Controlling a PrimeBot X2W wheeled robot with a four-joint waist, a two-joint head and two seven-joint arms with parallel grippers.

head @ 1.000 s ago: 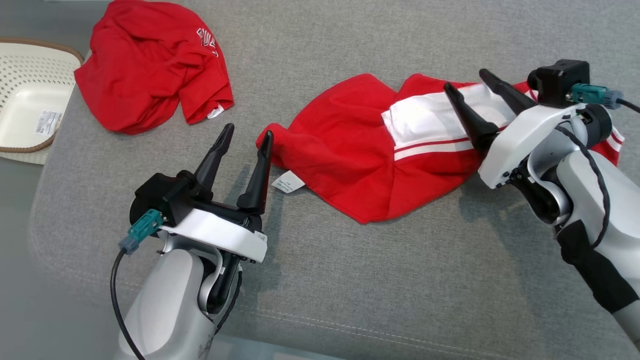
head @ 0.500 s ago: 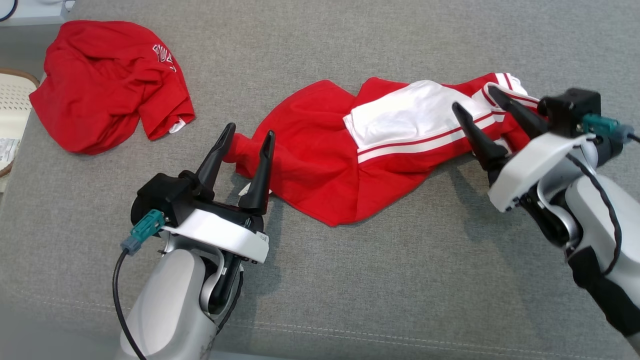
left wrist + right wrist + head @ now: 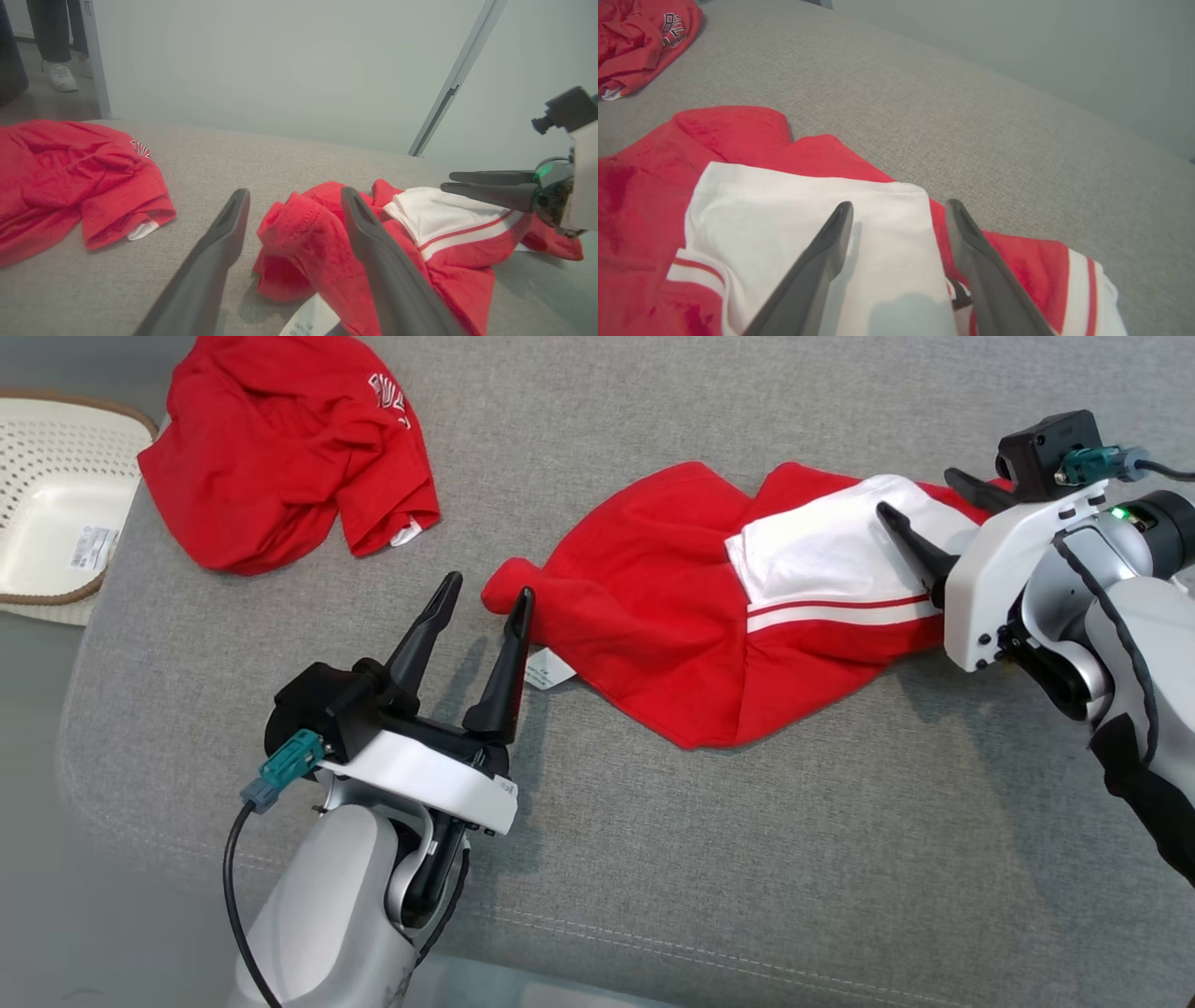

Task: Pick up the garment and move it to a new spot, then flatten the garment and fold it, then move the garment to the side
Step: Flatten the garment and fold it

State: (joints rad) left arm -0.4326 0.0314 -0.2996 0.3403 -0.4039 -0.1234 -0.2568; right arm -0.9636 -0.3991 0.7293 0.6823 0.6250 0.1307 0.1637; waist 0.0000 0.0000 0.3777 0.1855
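The garment is red with a white striped panel and lies crumpled across the middle of the grey cushion. My left gripper is open, with its fingertips at the garment's bunched left end and a white label beside it. In the left wrist view that red end sits between the open fingers. My right gripper is open over the white panel at the garment's right part, and its fingers hover just above the cloth. Nothing is gripped.
A second red garment with white lettering lies bunched at the cushion's far left. A cream perforated basket stands off the left edge. A person's foot stands on the floor beyond. The cushion's front seam runs near me.
The head camera swung, shifting the whole picture. My left gripper has barely moved, and the garment's left end still lies at its fingertips. Both grippers stay open.
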